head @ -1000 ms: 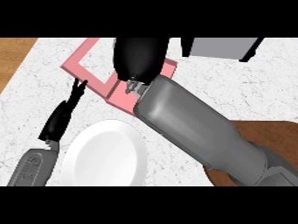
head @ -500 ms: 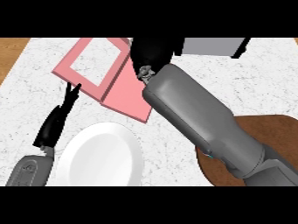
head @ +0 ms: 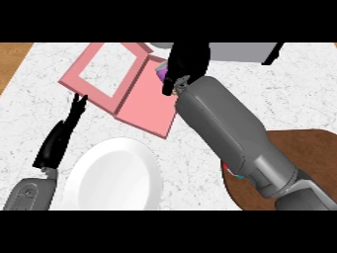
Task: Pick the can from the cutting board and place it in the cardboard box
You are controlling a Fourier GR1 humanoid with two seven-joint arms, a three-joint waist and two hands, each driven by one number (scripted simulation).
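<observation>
The can [head: 159, 73] shows only as a purple sliver under the right hand [head: 186, 62], whose fingers are curled round it. Over the last second this hand has shifted only slightly above the pink cardboard box [head: 143, 106]; release looks next. The left hand [head: 60, 136] rests with fingers straight on the counter [head: 302, 89].

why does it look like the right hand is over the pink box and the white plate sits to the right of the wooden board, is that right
Not quite. In the head view the white plate sits to the left of the wooden board, not the right. The rest holds: the right hand is over the pink box.
</observation>
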